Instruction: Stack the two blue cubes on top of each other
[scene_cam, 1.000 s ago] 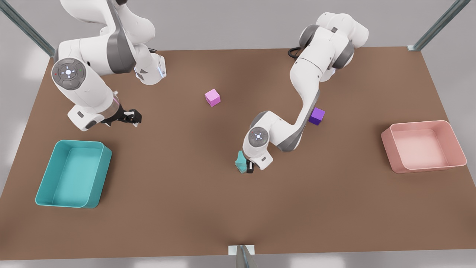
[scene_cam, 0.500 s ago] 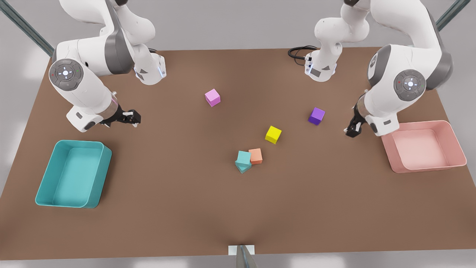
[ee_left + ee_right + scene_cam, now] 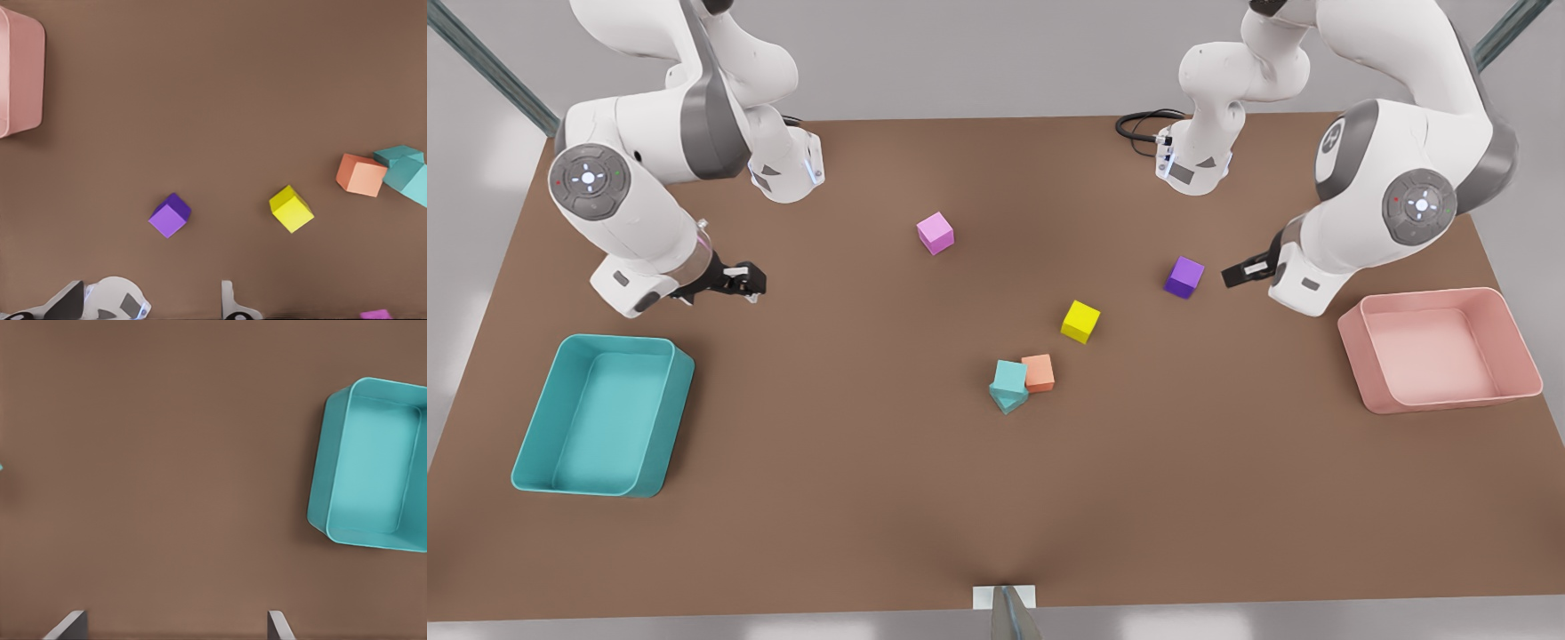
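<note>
The two blue cubes stand stacked near the table's middle. The upper cube [image 3: 1011, 375] rests on the lower cube [image 3: 1006, 404], which is turned so a corner pokes out beneath. The stacked pair [image 3: 408, 177] also sits beside an orange cube in the left wrist view. My left gripper [image 3: 1240, 272] [image 3: 147, 292] hangs open and holds nothing, at the front view's right just beyond the purple cube and far from the stack. My right gripper [image 3: 736, 280] [image 3: 175, 621] waits wide open over bare table at the front view's left.
An orange cube [image 3: 1039, 372] touches the stack's side. A yellow cube [image 3: 1080, 321], a purple cube [image 3: 1184, 276] and a pink cube [image 3: 935, 233] lie apart. The teal bin [image 3: 680, 418] is at the front left, the pink bin [image 3: 1352, 351] at the right.
One second ago the left gripper was down at the blue cubes. It has let go and drawn back to the front view's right, uncovering the orange and yellow cubes. The right arm barely moved.
</note>
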Tool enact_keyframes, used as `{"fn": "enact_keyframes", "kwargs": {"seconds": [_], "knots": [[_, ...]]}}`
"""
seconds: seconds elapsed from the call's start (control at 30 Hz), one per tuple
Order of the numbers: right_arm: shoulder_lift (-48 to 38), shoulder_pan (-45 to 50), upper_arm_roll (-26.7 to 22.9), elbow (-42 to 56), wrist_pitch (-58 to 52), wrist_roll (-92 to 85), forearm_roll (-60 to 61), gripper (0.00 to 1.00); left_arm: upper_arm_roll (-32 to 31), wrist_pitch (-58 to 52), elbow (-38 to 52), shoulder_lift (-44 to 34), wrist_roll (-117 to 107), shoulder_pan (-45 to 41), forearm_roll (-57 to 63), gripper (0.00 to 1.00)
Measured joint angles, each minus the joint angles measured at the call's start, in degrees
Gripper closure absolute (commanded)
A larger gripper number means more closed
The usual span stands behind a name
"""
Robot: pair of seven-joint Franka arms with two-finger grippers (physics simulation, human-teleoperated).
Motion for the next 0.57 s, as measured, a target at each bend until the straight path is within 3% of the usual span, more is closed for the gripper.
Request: {"fn": "enact_keyframes", "kwargs": {"seconds": [0.17, 0.33, 0.57], "knots": [[1.5, 0.2, 0.1, 0.0, -0.1, -0.4, 0.1, 0.00, -0.1, -6.7, 0.8, 6.7, 8.2, 1.0, -0.8, 0.00], [1.8, 1.3, -0.1, 1.5, -0.6, -0.9, 0.5, 0.00, -0.3, -10.2, 6.3, 7.6, 14.3, 0.8, -0.3, 0.00], [1.8, 1.8, -0.2, 3.4, -2.2, -2.8, 0.2, 0.00, -0.5, -10.9, 7.1, 7.6, 20.5, 0.6, 0.7, 0.00]]}}
